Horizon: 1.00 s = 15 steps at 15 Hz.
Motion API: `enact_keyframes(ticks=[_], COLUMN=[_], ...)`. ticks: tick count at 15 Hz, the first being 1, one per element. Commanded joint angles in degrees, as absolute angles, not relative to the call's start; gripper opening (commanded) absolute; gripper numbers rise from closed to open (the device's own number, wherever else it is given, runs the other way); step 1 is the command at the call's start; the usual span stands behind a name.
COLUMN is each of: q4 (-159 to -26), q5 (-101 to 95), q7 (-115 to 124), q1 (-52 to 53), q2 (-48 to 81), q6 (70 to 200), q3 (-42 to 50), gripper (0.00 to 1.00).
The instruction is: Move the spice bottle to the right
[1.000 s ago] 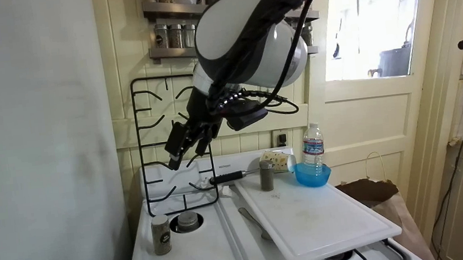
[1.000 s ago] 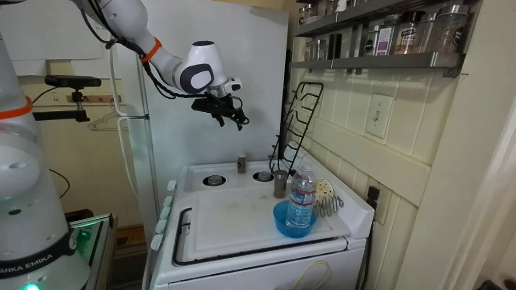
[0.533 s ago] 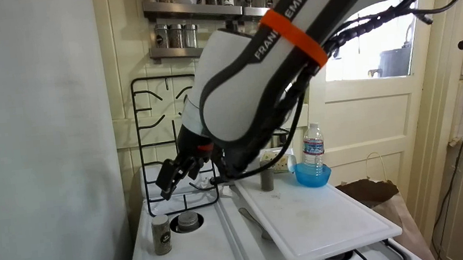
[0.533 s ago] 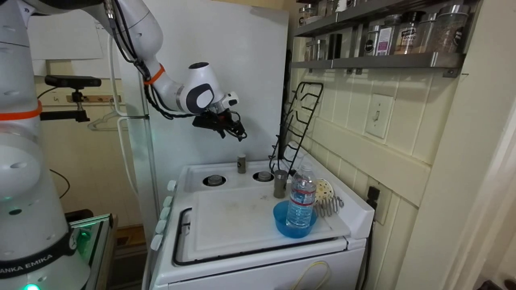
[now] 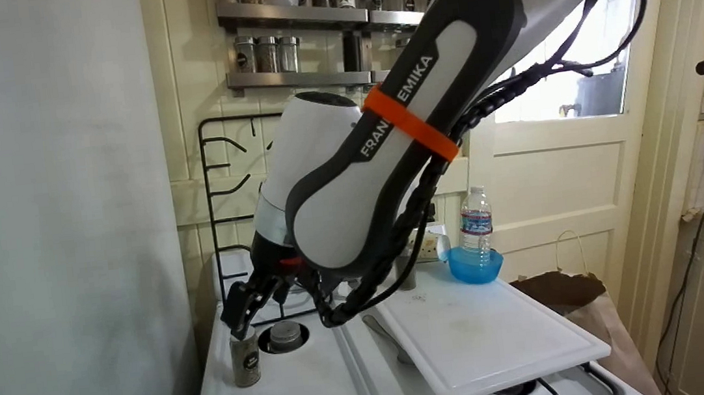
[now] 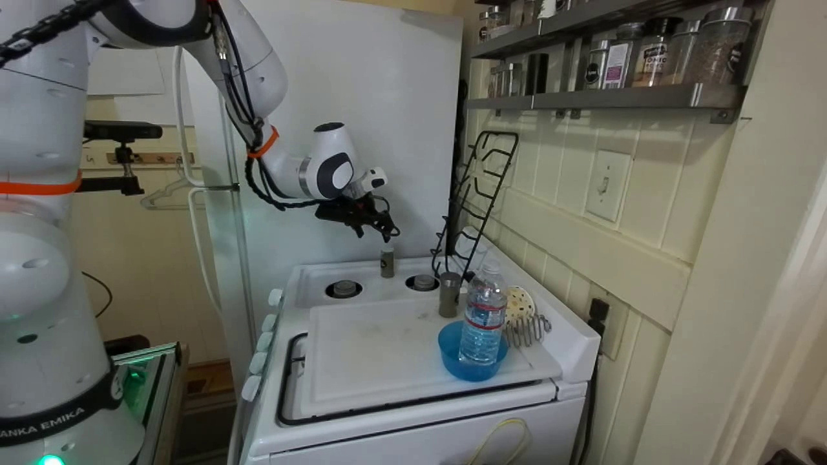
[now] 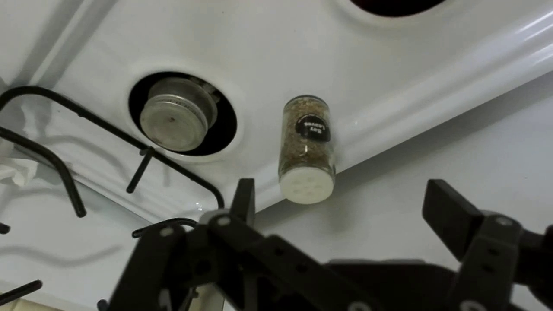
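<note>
My claw [image 7: 340,190] is spread wide near the white-capped Bay Leaves spice bottle [image 7: 306,144]; it stands upright beside a gas burner [image 7: 175,123].

Kitchen: stove [image 5: 327,370], shelved jars [image 5: 268,56]

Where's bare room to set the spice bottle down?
Biggest: most of the cutting board, specks aside, bordered at the back by a grey jar and blue bowl. Smaller: the stovetop between the two uncovered burners, beside the spice bottle. Crowded: the board's back, where jar, bowl and water bottle cluster.
</note>
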<state>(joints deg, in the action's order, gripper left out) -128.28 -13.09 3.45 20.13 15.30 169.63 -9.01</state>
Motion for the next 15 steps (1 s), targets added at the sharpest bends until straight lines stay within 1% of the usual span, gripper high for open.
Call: enact_keyframes(ticks=[1,6,12,13,15], q4=[-123.4,-118.6,-114.9,-114.5,-113.8], q5=[-14.4,-15.1,-14.0,-14.0,-14.0], q7=[5.4,6.6,5.8,5.9,6.4], q1=[22.0,24.3,25.6,25.8,26.4], q2=[20.9,24.7,28.3,28.7,29.1], q6=[170.4,169.3,168.0,167.6,166.5], q3=[-7.6,-4.6,-3.6,-3.3,-2.6], gripper=[1.0,1.0,0.99,0.87,0.71])
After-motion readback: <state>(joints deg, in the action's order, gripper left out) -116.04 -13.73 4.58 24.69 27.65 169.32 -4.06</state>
